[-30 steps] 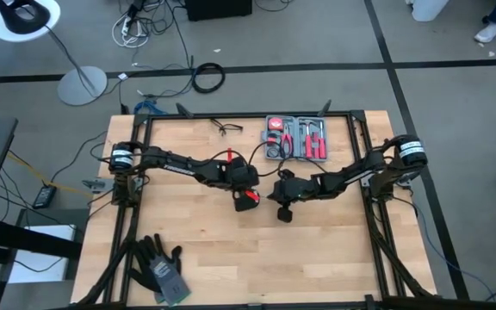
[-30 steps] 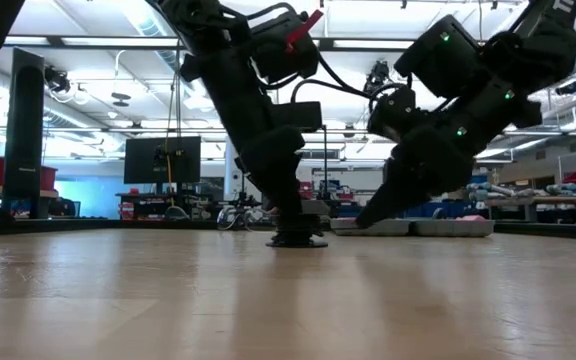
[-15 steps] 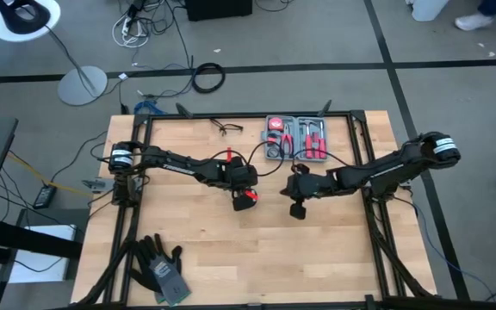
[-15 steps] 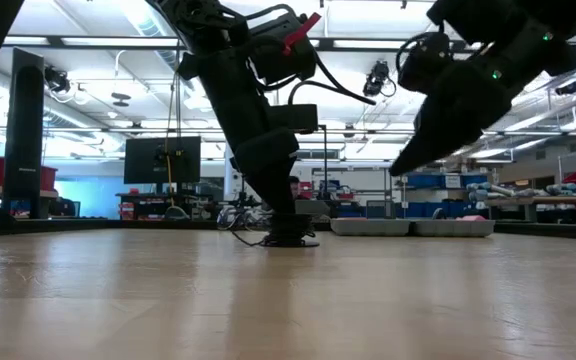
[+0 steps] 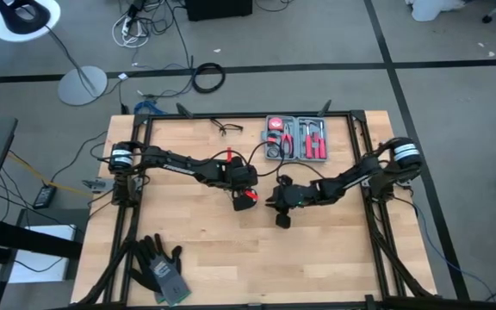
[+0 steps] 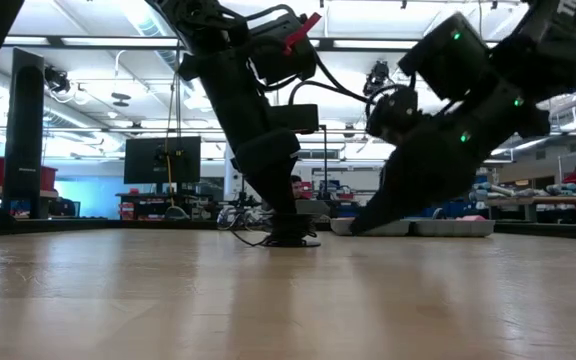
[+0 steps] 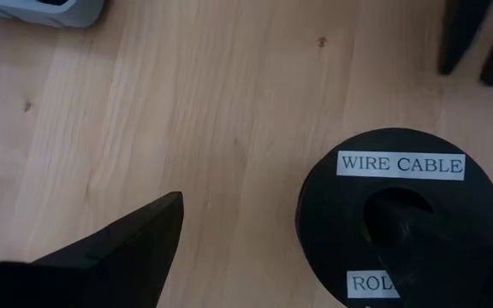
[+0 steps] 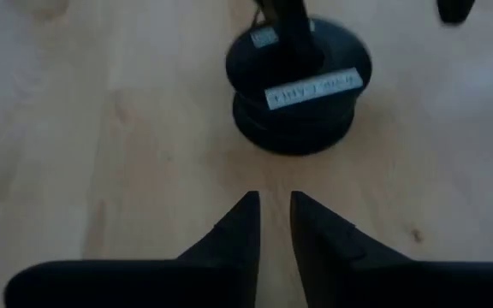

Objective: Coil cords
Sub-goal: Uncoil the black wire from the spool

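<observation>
At frame centre, the left pincer (image 5: 246, 200) stands wide apart over a black wire-cable spool (image 7: 392, 214); the right pincer (image 8: 272, 224), slightly parted, hovers near it.

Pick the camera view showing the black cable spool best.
Left wrist view: the spool is close up, label readable. Right wrist view shows it whole but blurred; low view only a dark base under the left arm; high view hides it.
</observation>
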You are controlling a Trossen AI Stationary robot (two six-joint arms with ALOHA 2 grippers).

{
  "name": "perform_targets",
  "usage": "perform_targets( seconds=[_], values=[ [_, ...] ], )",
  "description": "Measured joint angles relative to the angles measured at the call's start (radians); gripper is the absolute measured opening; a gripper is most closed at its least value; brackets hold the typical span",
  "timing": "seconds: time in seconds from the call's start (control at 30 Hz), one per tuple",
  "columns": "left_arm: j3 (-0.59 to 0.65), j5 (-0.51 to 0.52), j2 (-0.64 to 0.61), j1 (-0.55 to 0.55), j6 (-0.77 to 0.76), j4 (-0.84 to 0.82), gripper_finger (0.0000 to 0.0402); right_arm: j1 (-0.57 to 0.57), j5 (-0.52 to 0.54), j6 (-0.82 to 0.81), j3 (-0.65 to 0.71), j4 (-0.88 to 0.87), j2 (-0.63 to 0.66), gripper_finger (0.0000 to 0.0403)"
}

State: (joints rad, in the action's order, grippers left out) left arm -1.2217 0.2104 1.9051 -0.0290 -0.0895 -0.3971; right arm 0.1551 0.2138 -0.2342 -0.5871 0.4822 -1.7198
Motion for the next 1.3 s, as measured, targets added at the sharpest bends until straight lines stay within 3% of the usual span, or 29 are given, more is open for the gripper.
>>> perform_targets(
  seconds=[0.3, 0.47, 0.67, 0.83, 0.9, 1.3],
  values=[
    [-0.023, 0.009, -0.002, -0.003, -0.012, -0.074, 0.0367, -0.006, 0.003, -0.005, -0.013, 0.072, -0.061, 0.0091],
    [-0.025, 0.107, -0.013, -0.005, -0.05, -0.099, 0.0367, -0.006, 0.004, 0.008, -0.015, 0.083, -0.057, 0.0089],
    [-0.026, -0.053, -0.017, -0.003, -0.047, -0.094, 0.0367, -0.007, 0.004, 0.009, -0.015, 0.112, -0.056, 0.0091],
    [-0.026, 0.138, -0.018, -0.008, -0.142, -0.104, 0.0367, -0.007, 0.004, 0.009, -0.015, 0.134, -0.056, 0.0091],
    [-0.026, 0.163, -0.019, -0.01, -0.167, -0.111, 0.0367, -0.006, 0.004, 0.009, -0.015, 0.151, -0.056, 0.009],
    [-0.027, 0.077, -0.019, -0.01, -0.193, -0.111, 0.0367, -0.03, 0.063, -0.034, -0.016, 0.179, -0.06, 0.0091]
  ],
)
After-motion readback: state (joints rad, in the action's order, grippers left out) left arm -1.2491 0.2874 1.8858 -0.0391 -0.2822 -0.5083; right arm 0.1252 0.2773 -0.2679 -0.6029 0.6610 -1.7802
